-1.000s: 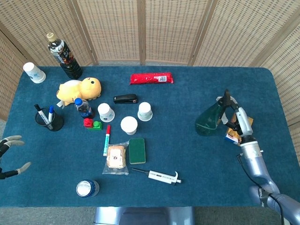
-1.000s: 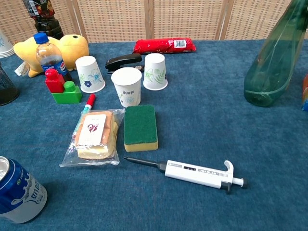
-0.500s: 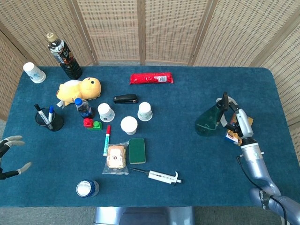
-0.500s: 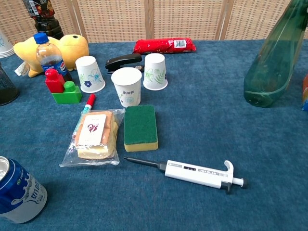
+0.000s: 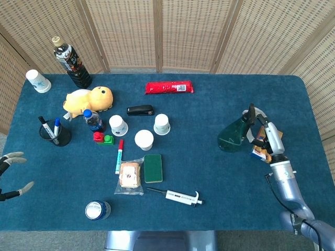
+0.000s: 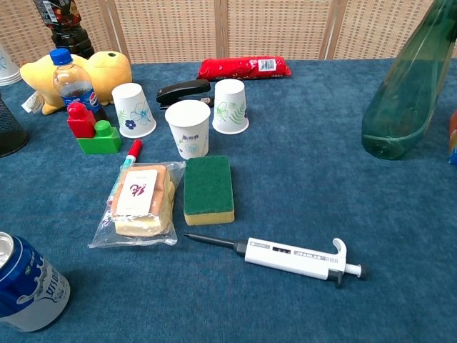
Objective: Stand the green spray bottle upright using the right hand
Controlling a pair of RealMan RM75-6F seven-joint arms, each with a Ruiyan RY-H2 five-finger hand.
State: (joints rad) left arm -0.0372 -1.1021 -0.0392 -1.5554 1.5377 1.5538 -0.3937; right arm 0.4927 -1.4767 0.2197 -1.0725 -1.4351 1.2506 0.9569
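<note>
The green spray bottle (image 5: 233, 134) is on the right part of the blue table, its base on the cloth and its body leaning toward my right hand. My right hand (image 5: 266, 135) holds it at the neck and black trigger head. In the chest view the green spray bottle (image 6: 404, 84) rises at a slant to the top right corner, and the hand itself is out of that frame. My left hand (image 5: 10, 175) hovers over the table's left edge, fingers apart and holding nothing.
An orange box (image 5: 258, 151) lies right under my right hand. A pipette (image 6: 289, 256), a green sponge (image 6: 208, 189) and a bagged snack (image 6: 141, 200) lie mid-table. Three paper cups (image 6: 188, 128), a stapler (image 6: 183, 91) and a red packet (image 6: 244, 67) sit further back. A blue can (image 6: 23, 292) is front left.
My right hand and the bottle's head have drifted slightly toward the near right. The base has stayed in place. The left hand has hardly moved.
</note>
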